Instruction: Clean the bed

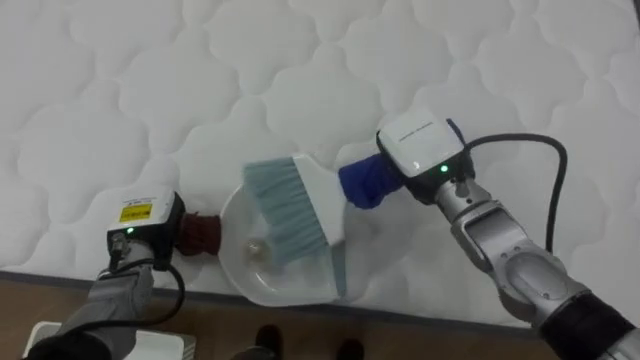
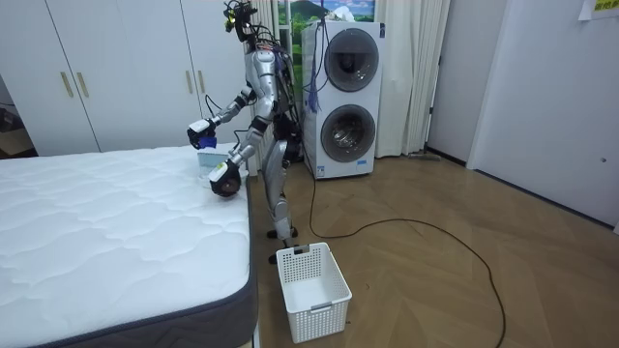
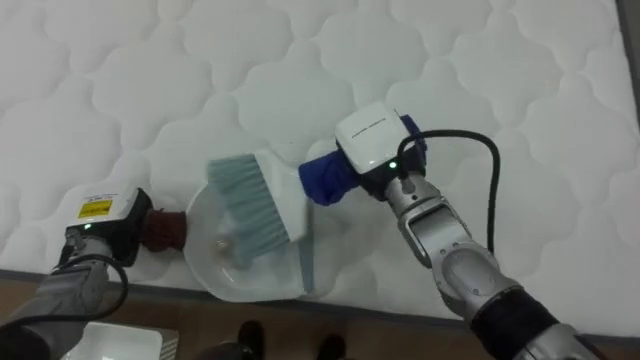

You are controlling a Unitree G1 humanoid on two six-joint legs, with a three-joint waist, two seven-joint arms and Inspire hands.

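Left hand [image 1: 147,225] low at left; right hand [image 1: 422,152] forward, forearm angled in from lower right.

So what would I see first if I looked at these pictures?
Probably the brush with pale blue-grey bristles, lying over a white dustpan at the near edge of the white quilted mattress. The robot's right hand is at the brush's blue handle, its left hand at the dustpan's dark red handle. In the room view, a white basket stands on the floor beside the mattress, and two stacked washing machines stand behind the robot.
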